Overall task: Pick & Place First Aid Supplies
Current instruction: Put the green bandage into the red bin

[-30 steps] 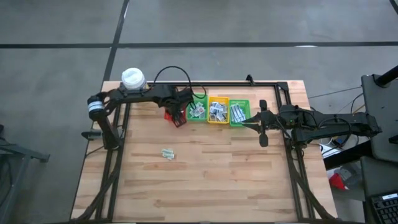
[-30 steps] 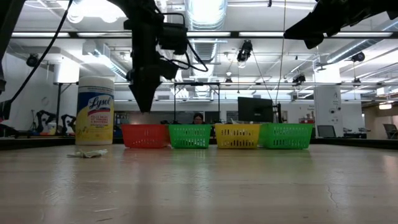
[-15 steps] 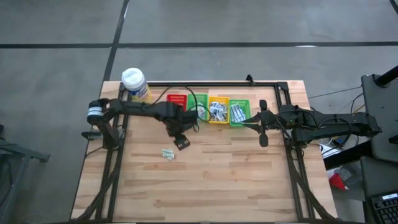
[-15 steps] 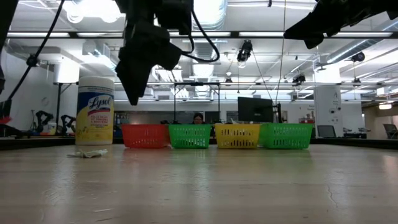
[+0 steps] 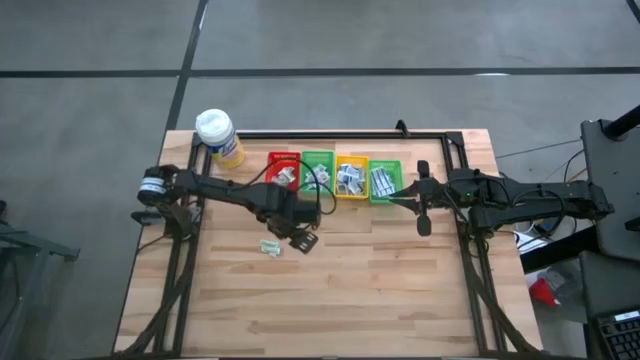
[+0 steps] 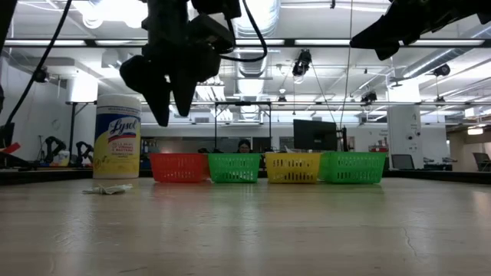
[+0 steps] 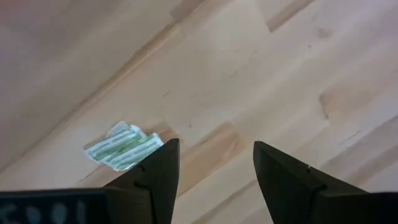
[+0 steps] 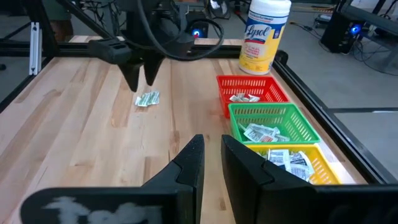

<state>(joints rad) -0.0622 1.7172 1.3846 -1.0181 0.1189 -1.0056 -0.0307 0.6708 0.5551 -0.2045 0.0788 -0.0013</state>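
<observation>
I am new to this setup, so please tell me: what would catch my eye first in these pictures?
First, the row of four baskets, red, green, yellow, green, at the table's far edge, with paper packets inside. Next, the open left gripper hanging above the table beside the loose packets near the middle. The yellow Lysol bottle stands at the far left corner.

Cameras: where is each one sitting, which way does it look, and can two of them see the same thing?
High view: above the table, looking straight down; both arms show, left fingers near the loose packets.
Low view: at tabletop height, looking across at the four baskets; arms hang in from above.
Left wrist view: on the left arm, looking down at the packets past its open fingers.
Right wrist view: on the right arm, looking along the table; its fingers show.
Shared: the Lysol bottle appears in low and right wrist views.
</observation>
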